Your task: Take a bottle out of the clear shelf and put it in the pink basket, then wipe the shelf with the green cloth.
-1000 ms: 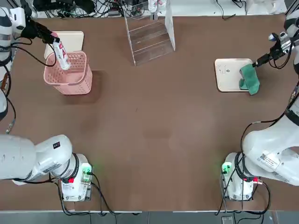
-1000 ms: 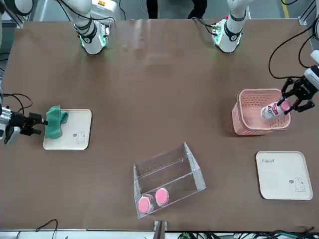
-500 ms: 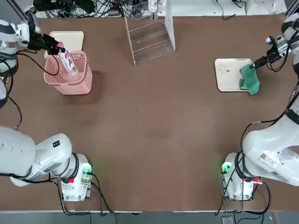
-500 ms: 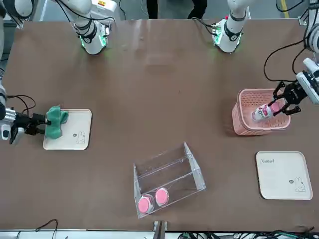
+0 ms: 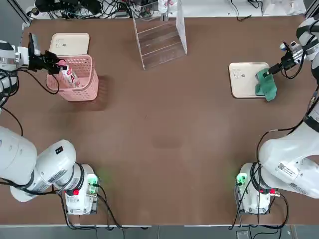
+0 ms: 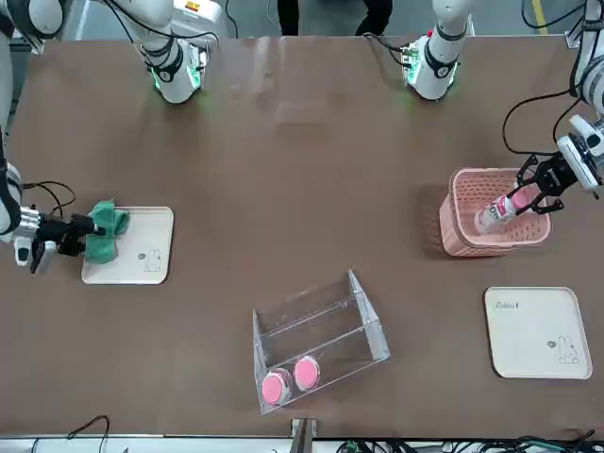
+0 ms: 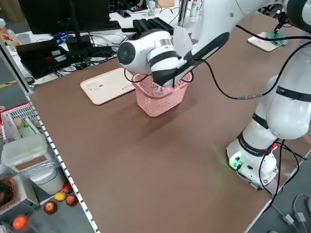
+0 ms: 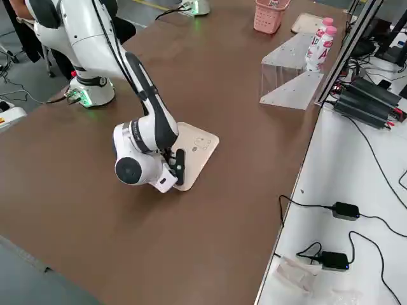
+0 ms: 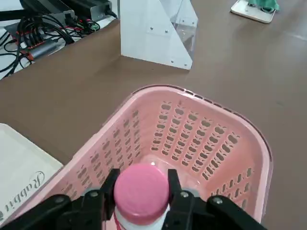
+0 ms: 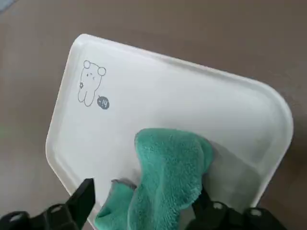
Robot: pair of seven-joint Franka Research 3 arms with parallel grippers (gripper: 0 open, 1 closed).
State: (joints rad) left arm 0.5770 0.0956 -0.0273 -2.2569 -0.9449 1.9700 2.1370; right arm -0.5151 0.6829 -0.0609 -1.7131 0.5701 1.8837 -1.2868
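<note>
Seen from overhead, your left gripper (image 5: 54,63) hangs at ten o'clock on the table, fingers clamped on the bottle (image 5: 68,75), which tilts down into the pink basket (image 5: 83,85). At two o'clock your right gripper (image 5: 269,72) meets the green cloth (image 5: 266,85) on a cream tray (image 5: 241,79); the clear shelf (image 5: 159,42) stands at twelve.

From across the table, you see the bottle (image 6: 496,211) leaning inside the basket (image 6: 472,242), its cap between the left gripper's (image 6: 534,187) fingers. Two pink-capped bottles (image 6: 289,379) remain in the shelf (image 6: 321,335), and a second cream tray (image 6: 538,332) lies near the basket. The right gripper (image 6: 83,229) reaches the cloth (image 6: 106,232).

On your left wrist camera, both fingers (image 9: 183,200) pinch the pink cap (image 9: 141,192) above the basket's lattice floor.

On your right wrist camera, the fingers (image 10: 82,197) stand wide, one either side of the bunched cloth (image 10: 168,177) at the tray's (image 10: 158,91) edge.
</note>
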